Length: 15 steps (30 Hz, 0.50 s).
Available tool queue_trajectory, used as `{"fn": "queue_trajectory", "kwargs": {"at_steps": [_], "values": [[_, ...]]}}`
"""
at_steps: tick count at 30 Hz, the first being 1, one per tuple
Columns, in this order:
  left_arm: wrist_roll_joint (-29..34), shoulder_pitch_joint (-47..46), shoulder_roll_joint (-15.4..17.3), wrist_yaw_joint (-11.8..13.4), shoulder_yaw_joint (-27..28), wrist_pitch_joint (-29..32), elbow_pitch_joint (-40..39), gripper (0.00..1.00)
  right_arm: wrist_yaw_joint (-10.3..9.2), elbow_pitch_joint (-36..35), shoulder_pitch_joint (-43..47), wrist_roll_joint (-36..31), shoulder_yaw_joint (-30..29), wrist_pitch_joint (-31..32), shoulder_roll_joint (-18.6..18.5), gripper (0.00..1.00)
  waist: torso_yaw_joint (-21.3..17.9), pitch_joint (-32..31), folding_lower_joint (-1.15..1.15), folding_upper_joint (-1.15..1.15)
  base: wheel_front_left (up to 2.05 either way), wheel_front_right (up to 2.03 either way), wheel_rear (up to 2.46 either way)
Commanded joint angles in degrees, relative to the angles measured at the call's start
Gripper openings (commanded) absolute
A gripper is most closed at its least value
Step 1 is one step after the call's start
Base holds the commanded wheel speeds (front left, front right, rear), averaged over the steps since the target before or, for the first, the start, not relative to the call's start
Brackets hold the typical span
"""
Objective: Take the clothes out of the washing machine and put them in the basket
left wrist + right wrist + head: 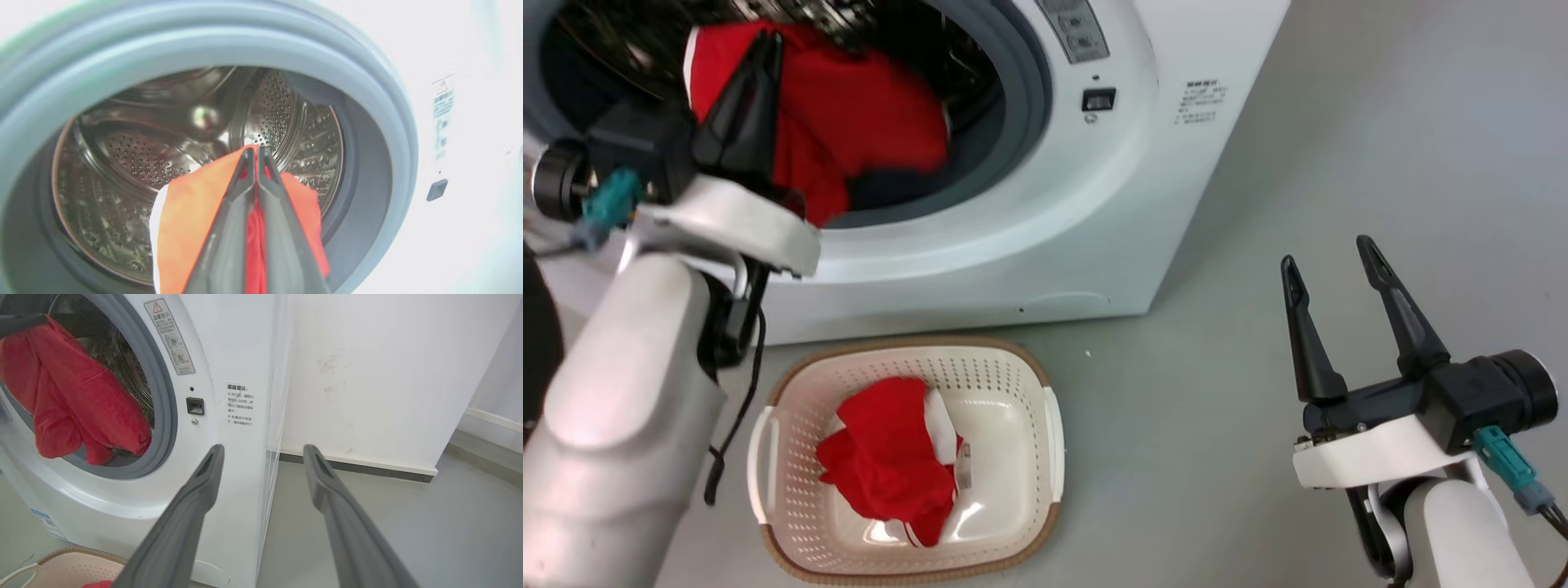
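Observation:
A red garment [858,122] hangs in the mouth of the white washing machine [1045,212], draped over the grey ring. My left gripper [764,41] is shut on its upper edge; in the left wrist view the closed fingers [255,153] pinch the red cloth [192,220] in front of the steel drum [163,134]. The second red garment [890,457] lies in the cream basket [1029,384] on the floor below the door opening. My right gripper [1327,253] stands open over the bare floor to the right, holding nothing. The right wrist view shows the hanging garment [77,400] and the basket rim [69,553].
Grey floor [1339,147] stretches to the right of the machine. A white wall with a skirting board [359,463] stands behind it. A black cable [739,408] dangles from my left arm beside the basket.

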Motion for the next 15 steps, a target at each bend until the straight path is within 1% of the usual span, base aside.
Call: {"fn": "queue_trajectory", "kwargs": {"at_steps": [1, 5, 9, 15], "values": [[0.76, 2.13, 0.37, 0.52, 0.67, -0.22, -2.44, 0.0, -0.06, 0.27, 0.9, -0.39, -0.03, -0.14, 0.07, 1.0, 1.11, -2.05, 0.01, 0.0, 0.0, 0.0, 0.0], [2.31, 7.83, 0.87, 2.08, 2.61, -0.2, -11.43, 0.0, -0.06, 0.58, 1.96, -0.6, -0.17, -0.14, 0.08, 1.0, 2.08, -4.41, 0.01, 0.0, 0.0, 0.0, 0.0], [2.45, 12.87, 1.88, 3.49, 3.22, 0.12, -19.2, 0.0, -0.06, 0.88, 3.1, -0.58, -0.61, -0.14, 0.08, 1.0, 3.15, -6.22, 0.01, 0.0, 0.0, 0.0, 0.0], [1.31, 20.26, 4.22, 5.55, 2.32, 5.91, -28.57, 0.0, -0.06, 1.04, 3.81, -0.74, -1.17, -0.14, 0.08, 1.0, 4.16, -7.2, 0.01, 0.0, 0.0, 0.0, 0.0]]}}
